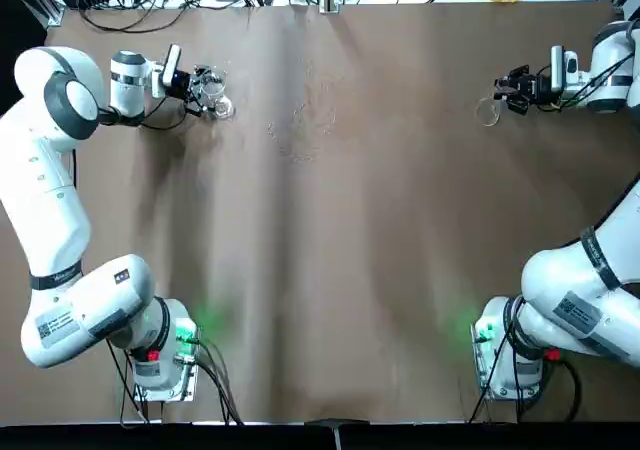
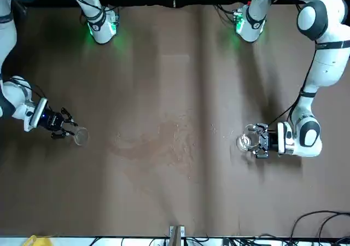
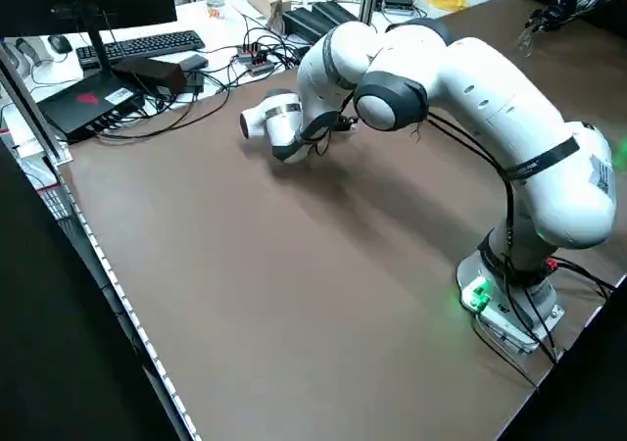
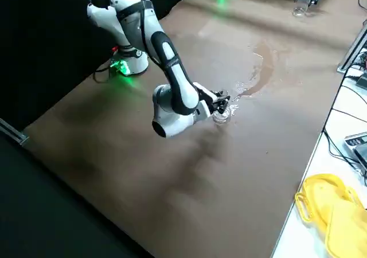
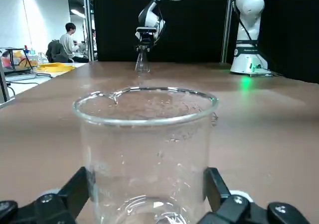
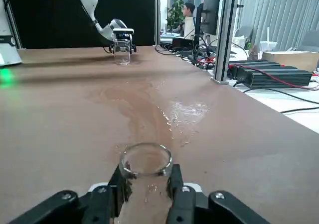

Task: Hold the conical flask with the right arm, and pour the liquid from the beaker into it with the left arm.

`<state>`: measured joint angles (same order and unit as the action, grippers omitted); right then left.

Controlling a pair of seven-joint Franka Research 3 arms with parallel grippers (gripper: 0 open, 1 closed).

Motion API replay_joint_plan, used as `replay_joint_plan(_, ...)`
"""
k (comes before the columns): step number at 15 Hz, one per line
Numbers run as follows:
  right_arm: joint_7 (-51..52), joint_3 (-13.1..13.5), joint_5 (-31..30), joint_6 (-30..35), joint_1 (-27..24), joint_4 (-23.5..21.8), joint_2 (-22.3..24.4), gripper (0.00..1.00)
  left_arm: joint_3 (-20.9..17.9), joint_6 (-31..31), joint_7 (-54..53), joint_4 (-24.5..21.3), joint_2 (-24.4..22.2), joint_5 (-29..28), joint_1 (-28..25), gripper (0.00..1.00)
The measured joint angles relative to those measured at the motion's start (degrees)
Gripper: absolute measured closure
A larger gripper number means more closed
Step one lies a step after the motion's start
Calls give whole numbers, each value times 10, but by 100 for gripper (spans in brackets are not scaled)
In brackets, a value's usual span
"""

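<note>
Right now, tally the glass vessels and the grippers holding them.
Beakers: 1
Conical flasks: 1
Grippers holding glass: 1, the right at the flask
Total: 3

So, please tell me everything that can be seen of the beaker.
The beaker is a clear, colourless vessel, glass by its look, with straight walls, a wide round mouth and a bright rim that has a small spout. It stands upright between the left gripper's two open fingers, near the table's far left corner as the robot sees it. Its curved base shows through the wall. Whether any liquid is inside, I cannot tell.
</note>
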<state>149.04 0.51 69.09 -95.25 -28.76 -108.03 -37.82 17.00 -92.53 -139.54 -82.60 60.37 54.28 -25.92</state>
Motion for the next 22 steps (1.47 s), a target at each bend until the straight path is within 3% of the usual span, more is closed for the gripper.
replay_joint_plan(4,-3,0,-1,4,0,4,-4,59,-2,0,0,0,3,0,0,1)
replay_joint_plan(9,-3,0,-22,1,-1,13,-10,17,-21,3,0,1,4,3,0,1)
replay_joint_plan(17,-72,0,-74,25,-44,79,-11,16,-78,3,1,15,-3,3,-2,1)
replay_joint_plan(20,-170,-1,-120,50,-50,131,-10,16,-101,5,71,27,-44,-3,-7,1)
replay_joint_plan(22,-250,-8,-159,58,-45,167,-2,16,-105,7,157,30,-87,-40,-7,1)
